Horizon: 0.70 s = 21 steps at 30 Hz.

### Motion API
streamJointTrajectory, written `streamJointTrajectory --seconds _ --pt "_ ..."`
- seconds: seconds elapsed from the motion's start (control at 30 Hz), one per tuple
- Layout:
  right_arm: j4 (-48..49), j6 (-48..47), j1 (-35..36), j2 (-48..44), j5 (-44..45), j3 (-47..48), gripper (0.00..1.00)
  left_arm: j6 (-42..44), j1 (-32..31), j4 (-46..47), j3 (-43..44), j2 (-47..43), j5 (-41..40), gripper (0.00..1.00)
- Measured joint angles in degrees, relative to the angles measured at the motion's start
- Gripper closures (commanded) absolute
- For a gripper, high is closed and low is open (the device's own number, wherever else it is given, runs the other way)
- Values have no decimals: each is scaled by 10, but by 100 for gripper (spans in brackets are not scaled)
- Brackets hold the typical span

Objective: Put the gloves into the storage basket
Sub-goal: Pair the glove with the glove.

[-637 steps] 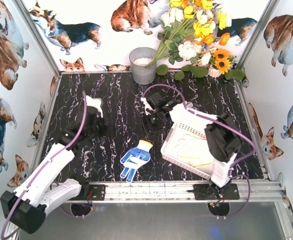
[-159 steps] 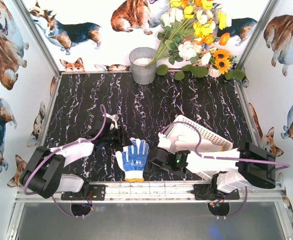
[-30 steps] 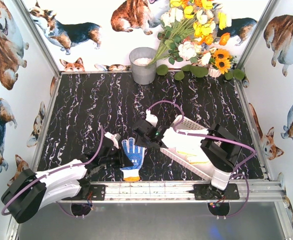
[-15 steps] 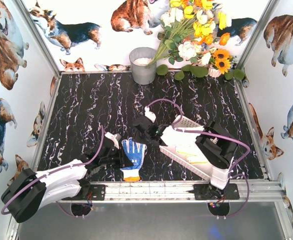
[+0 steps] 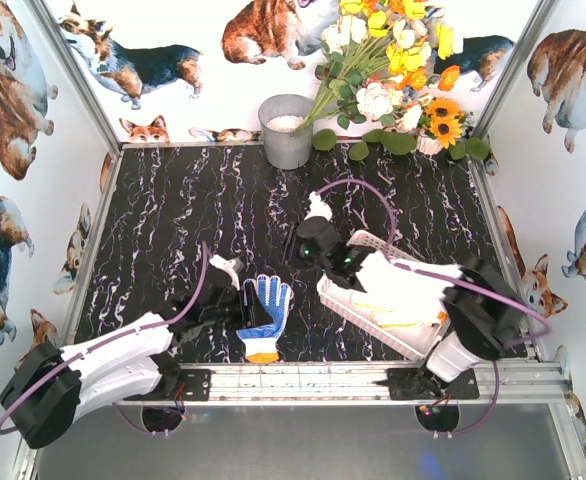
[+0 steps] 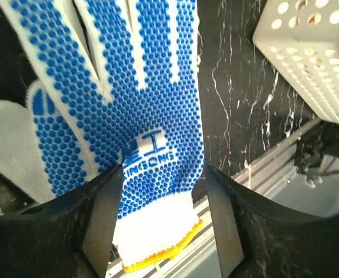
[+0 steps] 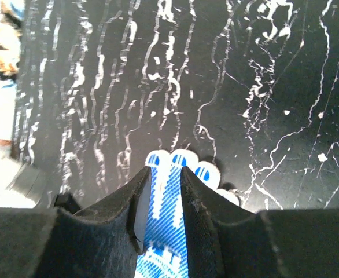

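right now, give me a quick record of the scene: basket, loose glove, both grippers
storage basket: on the table, white gloves inside
blue-dotted glove: flat on the table left of the basket, dotted side up
left gripper: open, jaws straddling the glove's cuff end
right gripper: slightly open, holding nothing, off the glove

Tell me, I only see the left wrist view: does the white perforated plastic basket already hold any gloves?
Observer: Yes, the top view shows white and yellow gloves lying inside the white perforated plastic basket.
Operator: What is the right gripper doing?
Observer: The right wrist view shows its fingers close together, with a blue-dotted white knit glove showing its fingertips just past them; whether it grips, I cannot tell.
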Motion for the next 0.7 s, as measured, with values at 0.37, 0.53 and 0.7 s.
streamJointTrajectory --seconds 0.37,0.53,0.7 --pt "-125 0 62 -157 -29 -32 73 36 14 -140 98 -15 -138 48" --pt "-134 43 115 -137 -37 -64 75 29 30 -158 96 -11 -158 51" --pt "-119 70 141 -74 -46 -67 78 18 47 -137 79 -1 -148 49"
